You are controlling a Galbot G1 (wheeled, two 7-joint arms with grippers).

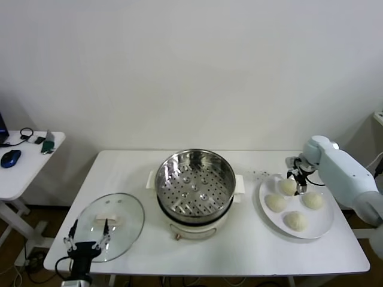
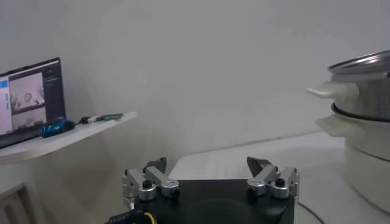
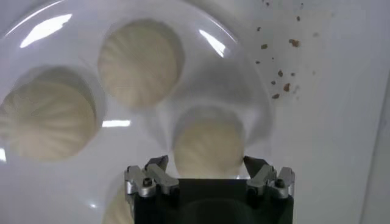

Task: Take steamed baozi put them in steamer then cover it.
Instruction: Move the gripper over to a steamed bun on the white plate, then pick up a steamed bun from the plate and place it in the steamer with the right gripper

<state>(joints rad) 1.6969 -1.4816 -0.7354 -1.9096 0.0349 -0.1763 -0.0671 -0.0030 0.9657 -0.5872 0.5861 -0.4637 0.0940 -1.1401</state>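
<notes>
I see the white tabletop (image 1: 239, 251) spanning the view, with a smaller side table (image 1: 24, 170) off to the left carrying a blue mouse (image 1: 10, 158). At the tabletop's centre stands the steamer (image 1: 195, 179), its perforated steel basket empty and uncovered on the cream pot base. The cover (image 1: 114, 224) lies flat on the tabletop to the steamer's left, near the front edge. A white plate (image 1: 320, 230) sits to the steamer's right and holds all four steamed baozi (image 1: 276, 202). My right gripper (image 3: 206, 167) is low over the plate, its fingers (image 3: 155, 165) apart on either side of the bun nearest the steamer's far side, not yet clamped. My left gripper (image 1: 87, 233) waits at the front edge by the cover, fingers apart and holding nothing. A few brown crumbs (image 3: 277, 76) dot the tabletop just beside the plate.
</notes>
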